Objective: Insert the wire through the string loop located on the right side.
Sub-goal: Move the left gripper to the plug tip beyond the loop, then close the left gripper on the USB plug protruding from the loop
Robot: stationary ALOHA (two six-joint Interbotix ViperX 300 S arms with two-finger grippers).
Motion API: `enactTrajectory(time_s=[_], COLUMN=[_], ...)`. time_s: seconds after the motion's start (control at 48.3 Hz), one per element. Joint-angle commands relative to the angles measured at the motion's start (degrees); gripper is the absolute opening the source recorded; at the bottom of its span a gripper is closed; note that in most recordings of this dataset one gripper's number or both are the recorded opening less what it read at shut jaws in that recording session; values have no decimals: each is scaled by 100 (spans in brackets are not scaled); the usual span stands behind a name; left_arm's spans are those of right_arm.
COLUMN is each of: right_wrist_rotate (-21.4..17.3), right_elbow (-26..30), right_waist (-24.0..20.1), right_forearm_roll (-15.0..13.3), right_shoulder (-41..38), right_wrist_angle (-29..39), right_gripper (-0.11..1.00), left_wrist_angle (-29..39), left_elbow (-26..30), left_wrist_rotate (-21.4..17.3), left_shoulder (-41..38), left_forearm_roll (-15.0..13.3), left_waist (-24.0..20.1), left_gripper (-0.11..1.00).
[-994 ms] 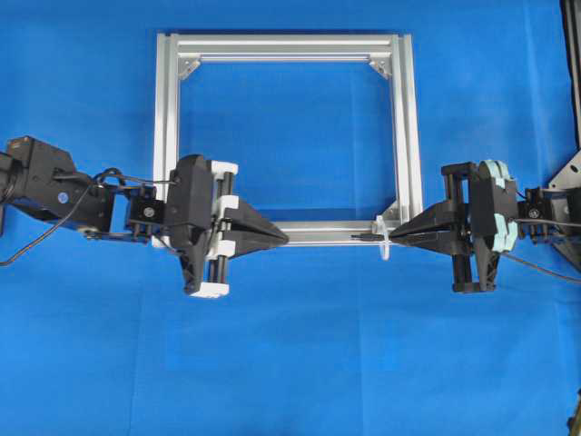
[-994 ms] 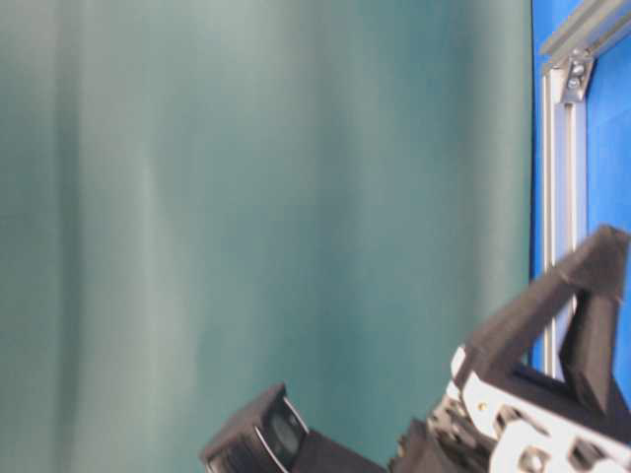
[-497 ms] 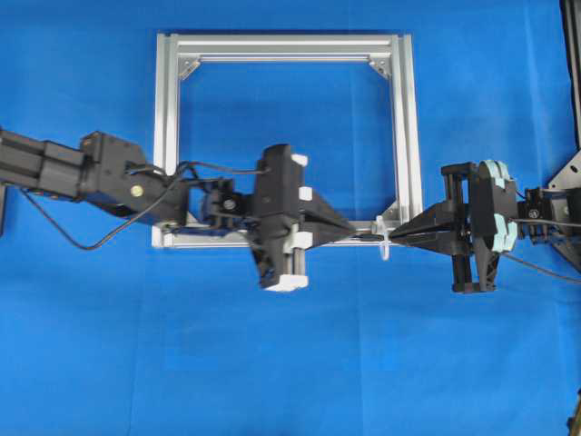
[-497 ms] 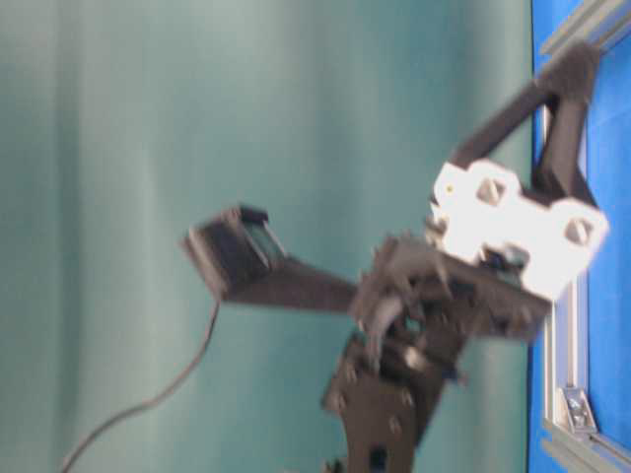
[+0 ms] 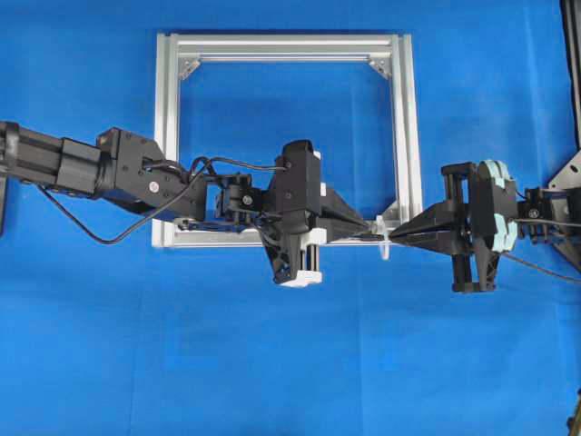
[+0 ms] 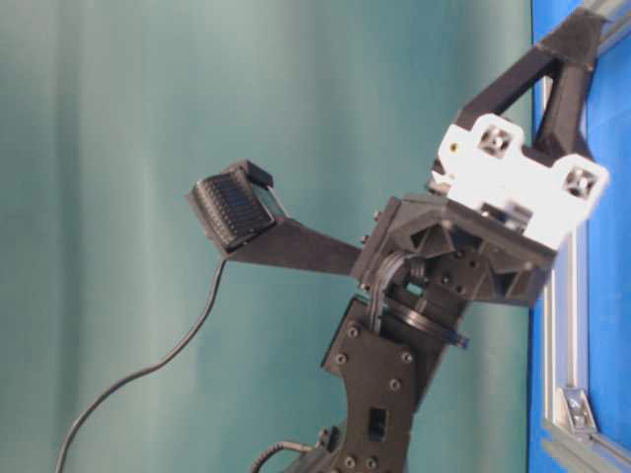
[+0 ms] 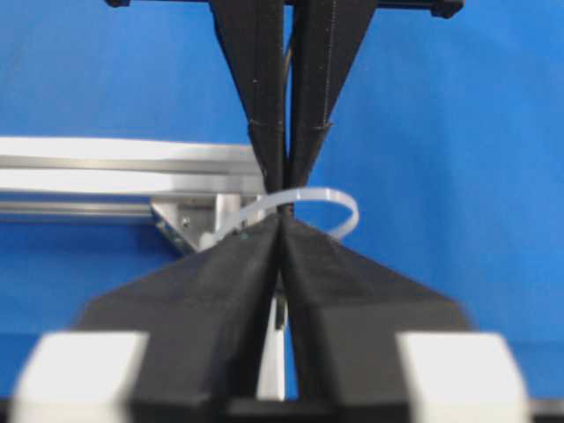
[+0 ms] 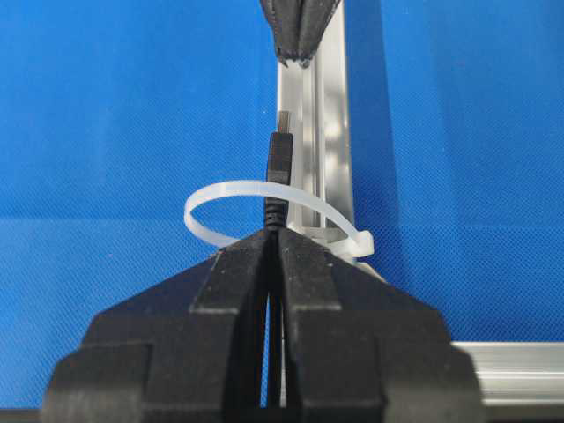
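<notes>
Wire, thin, black and flexible, with a slightly thicker plug tip (image 8: 280,159), is seen in the right wrist view standing up through the white translucent string loop (image 8: 264,216), pinched just below the plug by the right hand (image 8: 273,240), whose jaws are pressed together on it. In the overhead view the loop (image 5: 384,242) sits at the silver aluminium frame's (image 5: 281,45) five o'clock corner, on the blue worktop (image 5: 290,363), with the right hand (image 5: 394,237) at its three o'clock side and the left hand (image 5: 370,230) at its nine o'clock side, tip to tip.

The left hand (image 7: 283,222) shows only a narrow slit between its jaws in its own wrist view; whether anything is gripped there cannot be told, and in the right wrist view its tips (image 8: 300,48) stand apart from the plug.

The wire is judged very light and limp, so only the short stiff stretch next to a grip is likely to hold its direction. The plug is judged the firmest place to be taken, across its body, close behind the metal end. The loop is judged springy and easily deflected, so light contact is advisable.
</notes>
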State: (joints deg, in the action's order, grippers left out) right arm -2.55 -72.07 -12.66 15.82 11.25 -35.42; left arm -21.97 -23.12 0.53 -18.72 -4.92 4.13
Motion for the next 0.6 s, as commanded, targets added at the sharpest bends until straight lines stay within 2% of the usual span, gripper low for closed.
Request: enactTrajectory(time_s=[0.0,0.041,0.166,0.248,0.29,0.58], right_wrist_rotate=[9,9,9,9,9,9], right_elbow=[79,79,88,79,79,79], right_waist=[9,9,9,9,9,9], right_forearm_roll=[9,9,9,9,9,9], right_shoulder=[44,44,44,44,44,35], right_wrist_angle=[-35,-35,-35,-35,-35,-26], right_gripper=[-4,-4,-4,-4,-4,-4], left_wrist_angle=[-44,-62,-62,-70,-70,-70], left_elbow=[123,132,132,141,141,396], left_wrist_rotate=[0,9,26,26,26,44], left_shoulder=[97,97,97,97,88,-413], left_forearm_roll=[9,9,9,0,0,0], left_waist=[-18,-35,-53,-53,-44,-62], left_gripper=[15,26,66,85,88,85])
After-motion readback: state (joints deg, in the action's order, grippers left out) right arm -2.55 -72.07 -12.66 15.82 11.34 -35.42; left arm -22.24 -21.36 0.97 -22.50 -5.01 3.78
